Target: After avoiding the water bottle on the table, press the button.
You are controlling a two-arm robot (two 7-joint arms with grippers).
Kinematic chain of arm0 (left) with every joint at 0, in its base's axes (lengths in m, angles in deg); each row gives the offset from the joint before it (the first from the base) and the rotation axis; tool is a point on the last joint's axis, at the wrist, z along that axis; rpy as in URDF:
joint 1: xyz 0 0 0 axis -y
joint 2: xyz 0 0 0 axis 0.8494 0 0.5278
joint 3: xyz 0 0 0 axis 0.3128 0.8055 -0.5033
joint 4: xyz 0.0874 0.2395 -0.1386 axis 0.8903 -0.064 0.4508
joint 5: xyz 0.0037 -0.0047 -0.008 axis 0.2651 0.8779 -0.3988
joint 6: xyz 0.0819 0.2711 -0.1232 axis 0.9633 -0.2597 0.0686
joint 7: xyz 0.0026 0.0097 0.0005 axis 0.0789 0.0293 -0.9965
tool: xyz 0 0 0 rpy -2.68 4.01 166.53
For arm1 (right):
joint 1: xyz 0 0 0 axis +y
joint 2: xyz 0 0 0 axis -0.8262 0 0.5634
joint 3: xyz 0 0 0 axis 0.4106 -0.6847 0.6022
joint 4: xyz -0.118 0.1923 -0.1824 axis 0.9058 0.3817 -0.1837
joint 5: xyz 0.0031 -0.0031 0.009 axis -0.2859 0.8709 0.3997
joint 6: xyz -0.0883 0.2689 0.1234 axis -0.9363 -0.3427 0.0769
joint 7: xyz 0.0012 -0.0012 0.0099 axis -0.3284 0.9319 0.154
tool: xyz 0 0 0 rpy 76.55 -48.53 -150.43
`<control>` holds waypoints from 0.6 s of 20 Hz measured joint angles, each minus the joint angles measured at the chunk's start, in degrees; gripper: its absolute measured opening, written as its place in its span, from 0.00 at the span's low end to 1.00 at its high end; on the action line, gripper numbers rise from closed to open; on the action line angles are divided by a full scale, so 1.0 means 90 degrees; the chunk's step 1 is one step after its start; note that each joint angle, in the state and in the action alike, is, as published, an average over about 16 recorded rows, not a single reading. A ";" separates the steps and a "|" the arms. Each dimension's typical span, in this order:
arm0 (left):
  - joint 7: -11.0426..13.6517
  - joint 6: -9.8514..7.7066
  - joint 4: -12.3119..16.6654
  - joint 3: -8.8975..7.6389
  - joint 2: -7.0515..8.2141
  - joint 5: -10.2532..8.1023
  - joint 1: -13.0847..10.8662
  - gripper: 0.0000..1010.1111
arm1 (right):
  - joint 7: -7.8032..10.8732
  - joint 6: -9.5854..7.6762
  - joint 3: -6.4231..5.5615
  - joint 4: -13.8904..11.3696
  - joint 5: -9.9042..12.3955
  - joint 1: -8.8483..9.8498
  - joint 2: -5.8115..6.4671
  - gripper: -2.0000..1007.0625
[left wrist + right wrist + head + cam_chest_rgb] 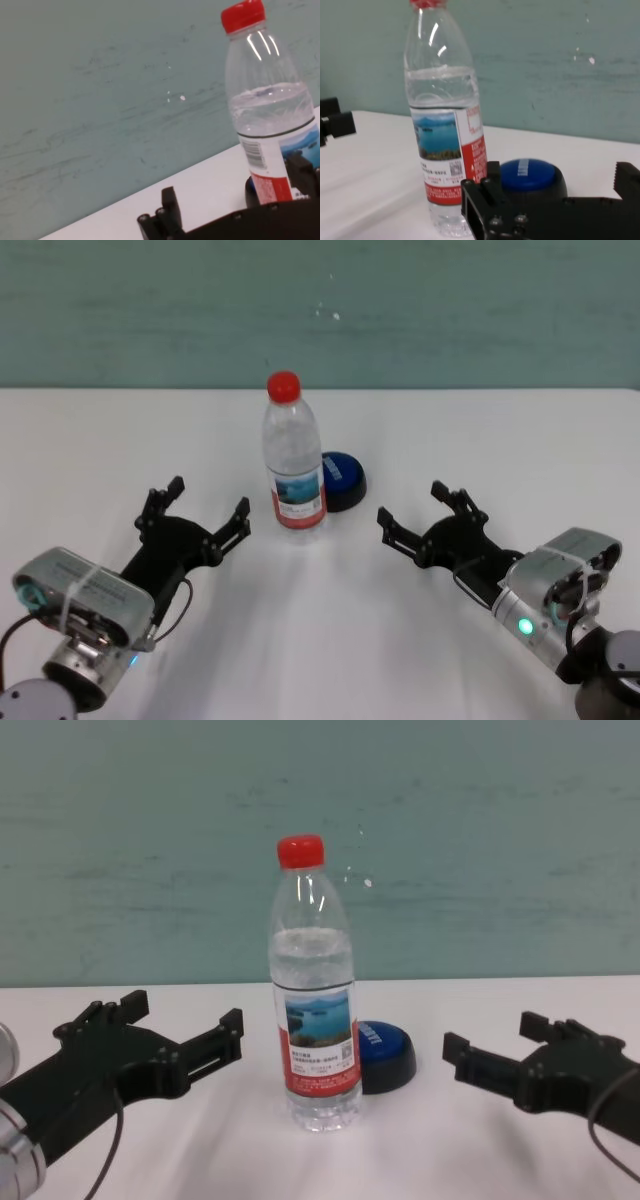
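The water bottle (pixel 294 455) stands upright mid-table, clear with a red cap and lake label; it also shows in the chest view (pixel 314 990) and both wrist views (pixel 270 115) (pixel 445 125). Right behind it and slightly to its right sits the blue button (pixel 342 478) (pixel 385 1053) (pixel 527 176) on its black base, partly hidden by the bottle. My left gripper (pixel 208 510) (pixel 180 1020) rests open to the bottle's left, nothing in it. My right gripper (pixel 425 512) (pixel 495 1045) is open to the right of the button, a short way from it.
The white table (pixel 320 640) stretches wide around both arms, ending at a teal wall (pixel 450 310) behind. Nothing else stands on it.
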 joint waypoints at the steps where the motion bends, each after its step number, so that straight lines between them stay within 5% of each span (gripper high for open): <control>1: 0.0000 0.0000 0.0000 0.0000 0.0000 0.0000 0.0000 0.99 | 0.0013 0.0019 -0.0005 -0.0006 -0.0012 0.0015 -0.0005 1.00; 12: 0.0000 0.0000 0.0000 0.0000 0.0000 0.0000 0.0000 0.99 | 0.0186 0.0048 -0.0040 -0.0182 0.0035 0.0135 0.0004 1.00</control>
